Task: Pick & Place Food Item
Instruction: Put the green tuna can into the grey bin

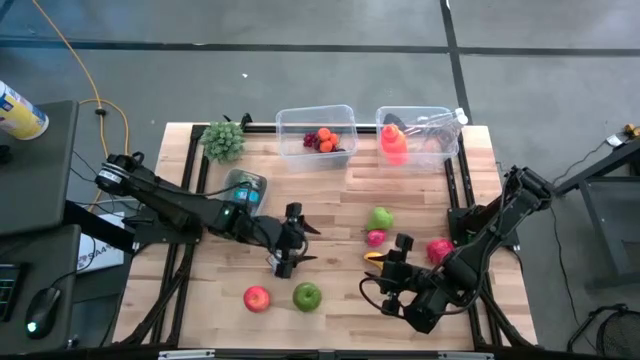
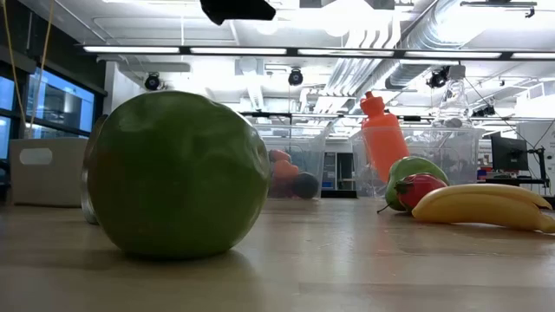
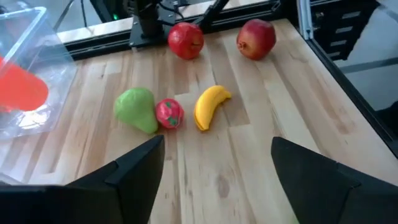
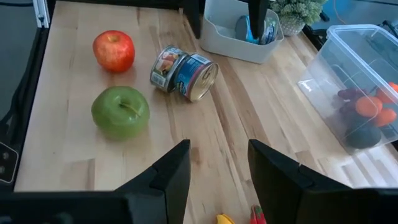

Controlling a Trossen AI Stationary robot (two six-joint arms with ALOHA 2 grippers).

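Green apple (image 2: 178, 173) sits closest, with the red apple (image 1: 256, 297) just beside it and a tipped can (image 4: 185, 72) near. Left gripper (image 1: 290, 243) hovers above the table, jaws wide and empty; right gripper (image 1: 398, 268) hangs over the banana (image 3: 208, 106), jaws partly apart, holding nothing. Looks like the approach step: next, descend squarely on one item, then carry it to a bin (image 1: 316, 137).

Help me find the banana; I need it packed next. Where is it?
In the high view the banana lies on the table's right half, just below the small red fruit and green pear, with the right gripper beside it.
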